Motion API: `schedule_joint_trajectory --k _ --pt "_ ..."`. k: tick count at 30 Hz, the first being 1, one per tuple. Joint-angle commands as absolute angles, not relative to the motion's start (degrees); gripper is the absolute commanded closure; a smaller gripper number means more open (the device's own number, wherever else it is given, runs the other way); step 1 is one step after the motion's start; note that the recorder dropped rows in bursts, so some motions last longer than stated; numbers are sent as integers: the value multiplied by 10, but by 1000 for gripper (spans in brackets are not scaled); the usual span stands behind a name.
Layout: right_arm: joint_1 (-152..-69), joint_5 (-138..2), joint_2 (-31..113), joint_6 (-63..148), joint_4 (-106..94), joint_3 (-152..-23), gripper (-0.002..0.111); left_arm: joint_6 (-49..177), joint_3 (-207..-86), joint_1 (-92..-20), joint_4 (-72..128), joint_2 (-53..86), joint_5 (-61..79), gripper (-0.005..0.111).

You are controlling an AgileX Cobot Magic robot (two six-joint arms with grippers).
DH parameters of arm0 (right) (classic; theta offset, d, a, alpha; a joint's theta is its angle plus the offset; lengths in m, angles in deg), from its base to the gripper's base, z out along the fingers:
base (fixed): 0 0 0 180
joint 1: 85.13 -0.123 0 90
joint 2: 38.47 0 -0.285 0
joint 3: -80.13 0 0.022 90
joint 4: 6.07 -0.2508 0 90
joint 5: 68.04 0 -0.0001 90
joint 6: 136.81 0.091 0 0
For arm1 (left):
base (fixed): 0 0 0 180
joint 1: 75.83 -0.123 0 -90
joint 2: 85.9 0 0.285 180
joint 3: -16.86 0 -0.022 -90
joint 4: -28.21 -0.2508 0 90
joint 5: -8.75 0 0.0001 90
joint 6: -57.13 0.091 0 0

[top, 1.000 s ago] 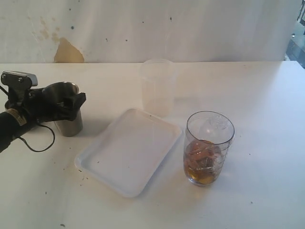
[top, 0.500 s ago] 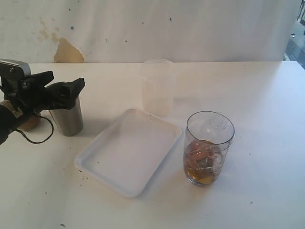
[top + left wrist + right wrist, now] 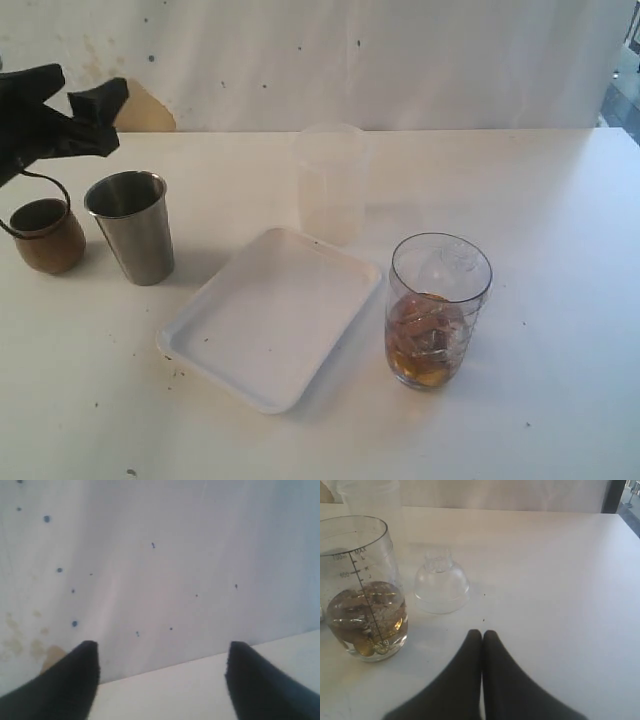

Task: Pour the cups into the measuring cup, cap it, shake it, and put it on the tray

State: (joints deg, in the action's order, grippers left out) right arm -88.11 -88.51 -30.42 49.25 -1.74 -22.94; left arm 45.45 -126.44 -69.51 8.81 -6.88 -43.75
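Steel tumbler now free of the raised, open-jawed left gripper; right gripper jaws closed.

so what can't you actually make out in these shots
- cap: behind the measuring cup in the exterior view, only a warped shape through it.
- steel tumbler and wooden cup: insides too dark in the exterior view to tell what is left.
- right gripper: outside the exterior view.
- left gripper: arm cut off by the exterior view's left edge; its wrist view shows only wall and table.
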Motion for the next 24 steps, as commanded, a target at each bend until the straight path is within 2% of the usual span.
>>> schedule_joint_trajectory --k 1,4,5,17,24 --pt "-878 -881 -307 495 -16 -227 108 452 -1266 -695 103 27 -291 72" --pt "-878 -881 -307 495 -16 -227 108 452 -1266 -695 99 90 -197 103" --pt "-878 -881 -307 495 -16 -227 108 452 -1266 -695 97 113 -164 106" --pt "-878 -881 -307 495 -16 -227 108 450 -1266 -695 102 386 160 106" --pt "-878 -881 -307 495 -16 -227 108 456 -1266 -695 148 551 254 107"
